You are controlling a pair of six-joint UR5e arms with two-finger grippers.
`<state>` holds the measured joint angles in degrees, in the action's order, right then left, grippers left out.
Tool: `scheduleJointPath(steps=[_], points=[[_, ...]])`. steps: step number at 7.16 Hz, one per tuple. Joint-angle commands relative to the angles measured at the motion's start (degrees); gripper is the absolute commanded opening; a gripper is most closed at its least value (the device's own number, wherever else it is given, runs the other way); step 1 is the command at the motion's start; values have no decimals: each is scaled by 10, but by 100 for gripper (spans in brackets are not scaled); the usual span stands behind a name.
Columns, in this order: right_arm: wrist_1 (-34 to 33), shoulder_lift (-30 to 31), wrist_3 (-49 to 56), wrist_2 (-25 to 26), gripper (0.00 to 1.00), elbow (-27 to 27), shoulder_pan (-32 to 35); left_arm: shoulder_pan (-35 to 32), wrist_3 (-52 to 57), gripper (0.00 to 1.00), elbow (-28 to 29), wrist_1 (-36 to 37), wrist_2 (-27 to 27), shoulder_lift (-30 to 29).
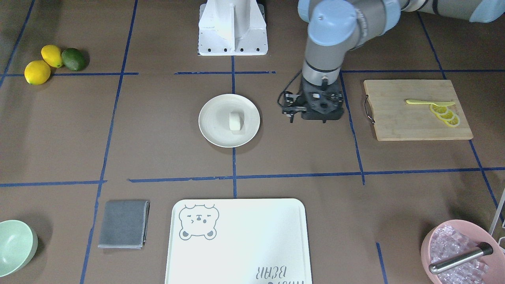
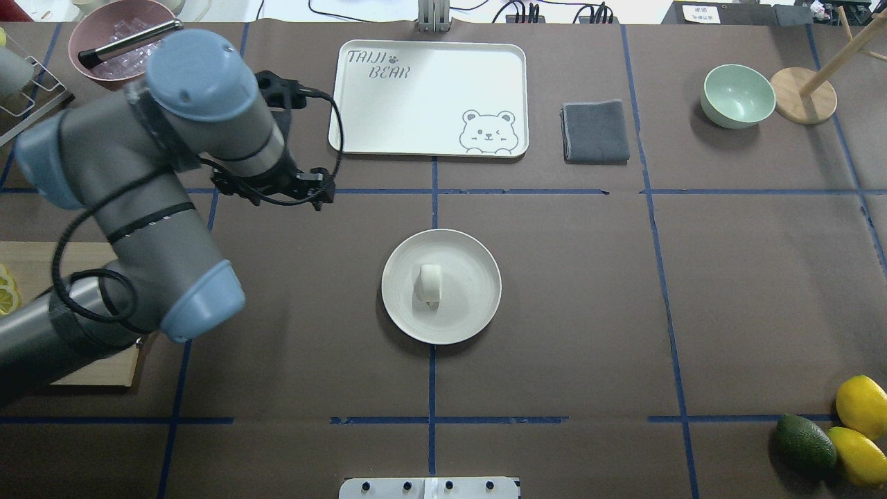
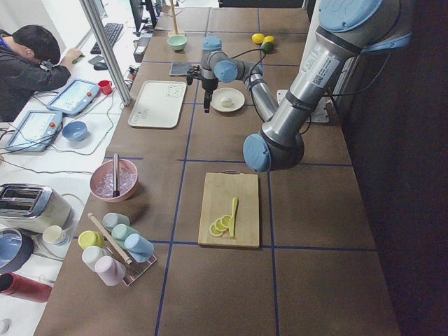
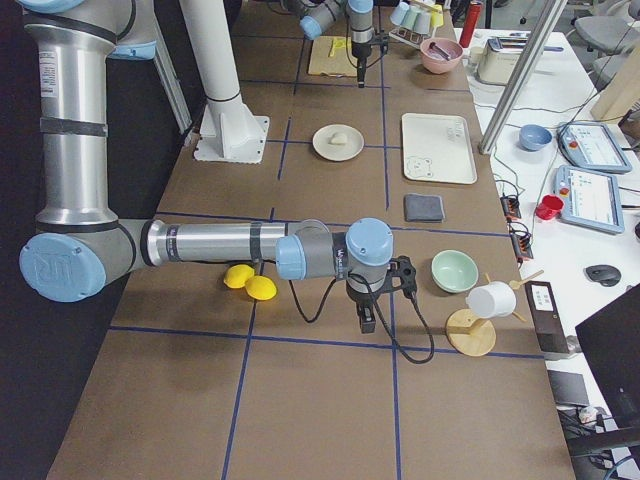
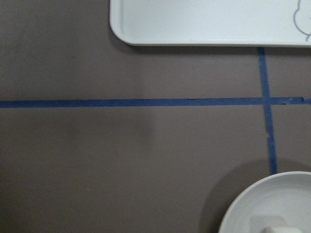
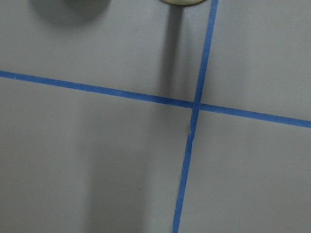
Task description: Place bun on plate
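The small white bun [image 1: 234, 120] [image 2: 429, 283] lies near the middle of the round cream plate [image 1: 215, 126] [image 2: 471, 305] at the table's centre, with nothing touching it. My left gripper [image 3: 207, 106] points straight down over bare table, beside the plate on the cutting-board side and well apart from it. Its fingers are hidden under the wrist [image 1: 320, 104] from above, but it is open. The left wrist view catches the plate's rim [image 5: 252, 208] and the bun's top [image 5: 279, 228]. My right gripper [image 4: 367, 325] hangs over bare table near the lemons; it is open.
A bear-printed white tray [image 2: 429, 97], a folded grey cloth [image 2: 596, 132] and a mint bowl [image 2: 738, 95] line the far side. A cutting board [image 1: 394, 122] carries lemon slices [image 1: 446, 114]. There is a pink ice bowl [image 1: 457, 252] and lemons with an avocado [image 1: 73, 59].
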<state>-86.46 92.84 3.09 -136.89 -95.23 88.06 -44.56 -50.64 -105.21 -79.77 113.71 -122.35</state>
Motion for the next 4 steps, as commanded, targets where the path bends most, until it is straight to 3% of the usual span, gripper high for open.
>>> scheduleJointPath(steps=[1,4], points=[[0,2,19,-4,99,21,12,-118,180,96,-4,10,62,74],[0,4,17,-17,99,23,18,-287,460,100,11,108,126,139]])
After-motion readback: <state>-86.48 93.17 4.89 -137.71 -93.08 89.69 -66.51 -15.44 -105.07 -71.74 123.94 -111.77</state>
